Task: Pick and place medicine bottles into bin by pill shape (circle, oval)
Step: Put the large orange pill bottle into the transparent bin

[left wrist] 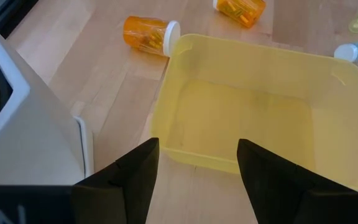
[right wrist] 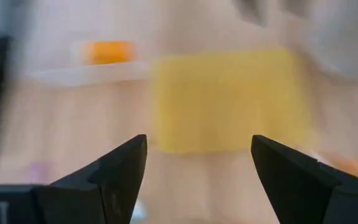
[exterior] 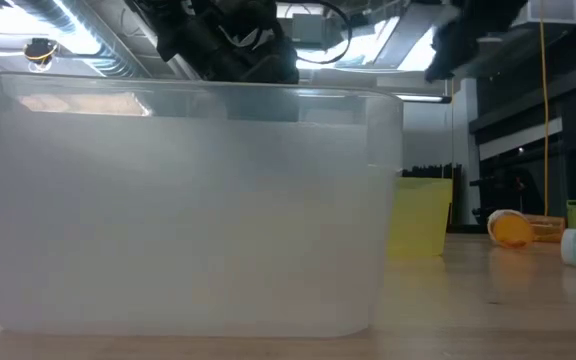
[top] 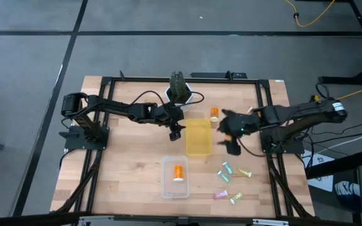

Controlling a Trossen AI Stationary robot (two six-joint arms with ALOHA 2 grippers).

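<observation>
An orange bottle (top: 178,172) lies in the clear bin (top: 175,188). The yellow bin (top: 198,137) holds nothing in the left wrist view (left wrist: 260,118). One orange bottle (top: 214,113) lies on its side on the table beyond the yellow bin; the left wrist view shows it (left wrist: 151,34) and a second (left wrist: 241,9). Several pale bottles (top: 225,169) lie at the near right. My left gripper (top: 175,132) hangs open and empty at the yellow bin's left side (left wrist: 197,149). My right gripper (top: 222,125) is open and empty at the bin's right side (right wrist: 197,146).
A white pot with a green plant (top: 178,91) stands just behind my left gripper, its wall close by in the left wrist view (left wrist: 17,112). In the low view the clear bin (exterior: 188,200) fills the foreground. Bare wood lies at the near left.
</observation>
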